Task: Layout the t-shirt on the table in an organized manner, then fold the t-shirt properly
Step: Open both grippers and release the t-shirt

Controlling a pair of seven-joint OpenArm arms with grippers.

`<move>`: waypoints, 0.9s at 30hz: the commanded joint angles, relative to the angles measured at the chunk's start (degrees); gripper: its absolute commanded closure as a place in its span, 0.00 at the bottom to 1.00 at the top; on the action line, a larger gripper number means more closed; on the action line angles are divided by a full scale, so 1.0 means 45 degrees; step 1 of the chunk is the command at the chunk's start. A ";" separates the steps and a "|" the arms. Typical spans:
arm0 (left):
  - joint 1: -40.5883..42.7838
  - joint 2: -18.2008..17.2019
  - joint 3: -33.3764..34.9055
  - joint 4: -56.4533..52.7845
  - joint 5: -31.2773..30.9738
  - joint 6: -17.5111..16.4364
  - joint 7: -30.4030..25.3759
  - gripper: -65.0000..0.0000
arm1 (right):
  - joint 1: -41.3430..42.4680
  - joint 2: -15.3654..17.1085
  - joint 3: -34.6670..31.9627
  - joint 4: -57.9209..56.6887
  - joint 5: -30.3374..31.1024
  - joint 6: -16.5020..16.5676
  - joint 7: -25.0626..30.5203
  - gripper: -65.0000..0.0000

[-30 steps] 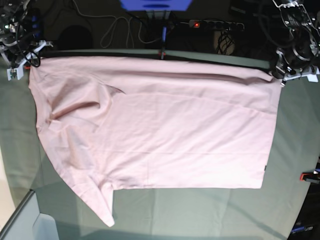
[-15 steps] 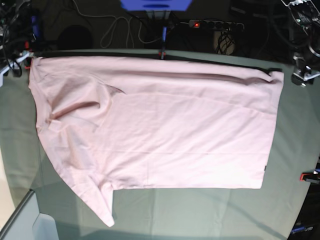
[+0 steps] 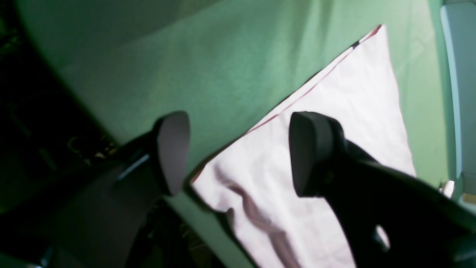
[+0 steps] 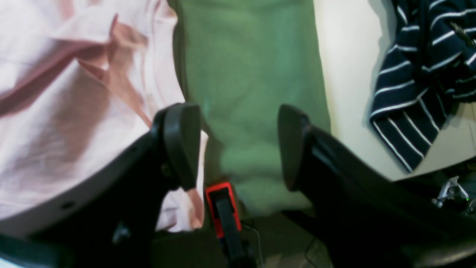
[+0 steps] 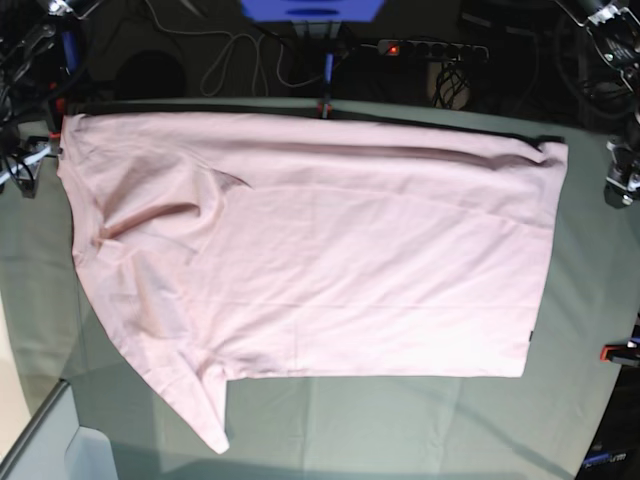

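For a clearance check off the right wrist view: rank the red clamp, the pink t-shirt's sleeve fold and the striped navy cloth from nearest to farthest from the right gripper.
1. red clamp: just below the open right gripper, at the table edge.
2. t-shirt sleeve fold: upper left, beyond one finger.
3. striped navy cloth: far right, off the table.
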 commanded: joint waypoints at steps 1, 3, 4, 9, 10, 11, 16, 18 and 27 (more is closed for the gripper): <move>-0.0204 -0.0214 -0.0073 0.0126 -0.0075 0.0043 -0.0058 0.37 | 0.0069 0.0166 0.0038 0.0190 0.0162 -0.0055 0.0293 0.48; -0.0341 -0.0214 -0.0073 0.0028 -0.0036 0.0043 -0.0038 0.37 | 0.0069 0.0166 0.0038 0.0190 0.0162 -0.0055 0.0293 0.48; -0.0341 -0.0194 -0.0073 0.0028 -0.0036 0.0043 -0.0038 0.37 | 0.0069 0.0166 0.0038 0.0190 0.0162 -0.0055 0.0293 0.48; -0.0341 -0.0097 -0.0053 0.0028 -0.0017 0.0043 -0.0038 0.37 | -0.0010 0.0146 0.0038 0.0171 0.0162 -0.0055 0.0293 0.48; -0.0341 -0.0097 -0.0053 0.0028 -0.0017 0.0043 -0.0038 0.37 | -0.0029 0.0126 0.0038 0.0171 0.0162 -0.0055 0.0293 0.48; -0.0341 -0.0097 -0.0053 0.0028 -0.0017 0.0043 -0.0038 0.37 | -0.0049 0.0126 0.0038 0.0171 0.0162 -0.0055 0.0293 0.48; -0.0243 -0.0077 -0.0053 0.0028 -0.0017 0.0004 -0.0038 0.37 | -0.0088 0.0107 0.0058 0.0171 0.0162 -0.0055 0.0293 0.48; -0.0223 -0.0077 -0.0053 0.0028 -0.0017 0.0004 -0.0038 0.37 | -0.0088 0.0107 0.0077 0.0171 0.0162 -0.0055 0.0293 0.48; 0.0128 -0.0116 -0.0073 0.0009 -0.0017 -0.0016 -0.0038 0.37 | -0.0107 0.0087 0.0136 0.0171 0.0162 -0.0055 0.0273 0.48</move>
